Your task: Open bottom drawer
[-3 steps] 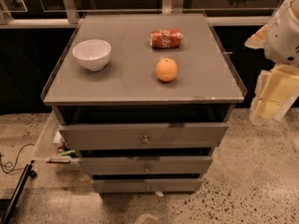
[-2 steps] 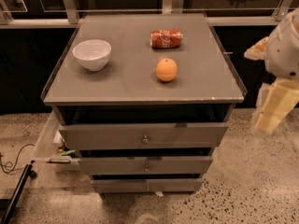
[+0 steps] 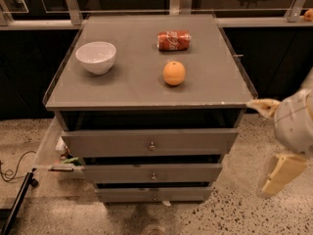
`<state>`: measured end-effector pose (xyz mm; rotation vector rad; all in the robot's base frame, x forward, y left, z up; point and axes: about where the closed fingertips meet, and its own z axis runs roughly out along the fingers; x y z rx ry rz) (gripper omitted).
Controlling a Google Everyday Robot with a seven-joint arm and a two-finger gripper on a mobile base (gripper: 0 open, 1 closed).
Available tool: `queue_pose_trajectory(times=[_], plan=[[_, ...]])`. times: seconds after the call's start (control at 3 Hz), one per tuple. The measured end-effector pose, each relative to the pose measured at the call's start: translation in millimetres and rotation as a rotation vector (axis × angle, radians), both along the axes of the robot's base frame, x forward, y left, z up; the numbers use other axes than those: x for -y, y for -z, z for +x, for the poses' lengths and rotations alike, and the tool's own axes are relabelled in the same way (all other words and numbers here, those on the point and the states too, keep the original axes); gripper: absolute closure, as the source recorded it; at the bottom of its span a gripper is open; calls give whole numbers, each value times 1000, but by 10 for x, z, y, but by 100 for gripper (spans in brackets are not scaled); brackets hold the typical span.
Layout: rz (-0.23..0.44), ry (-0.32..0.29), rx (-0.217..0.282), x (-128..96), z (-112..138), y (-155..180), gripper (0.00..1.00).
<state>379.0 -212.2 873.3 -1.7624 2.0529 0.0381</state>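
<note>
The bottom drawer (image 3: 154, 194) is the narrowest, lowest grey front of the three on the cabinet, with a small round metal knob (image 3: 154, 197) at its centre. It stands nearly flush under the middle drawer (image 3: 152, 173). My gripper (image 3: 286, 141) hangs at the right edge of the camera view, beside the cabinet's right side and about level with the top and middle drawers. It is well apart from the bottom drawer and touches nothing.
On the cabinet top (image 3: 132, 89) stand a white bowl (image 3: 96, 57), a lying red can (image 3: 173, 40) and an orange (image 3: 174, 73). The top drawer (image 3: 150, 142) juts out slightly. A clear side bin (image 3: 53, 148) and a cable (image 3: 12, 173) are at the left on the speckled floor.
My gripper has moved downward along the cabinet's right side, from tabletop height to drawer height. The drawers and the things on top have not moved.
</note>
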Motion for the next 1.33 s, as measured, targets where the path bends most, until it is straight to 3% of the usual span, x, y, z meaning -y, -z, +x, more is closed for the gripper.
queue_pose_trajectory(times=[0.33,0.67,1.0,1.33], plan=[[108,-15,48,84,28,551,0],[176,-17,73,71,260,1148,0],[176,-17,72,70,259,1150,0],[221,-29,18,-74,209,1472,0]])
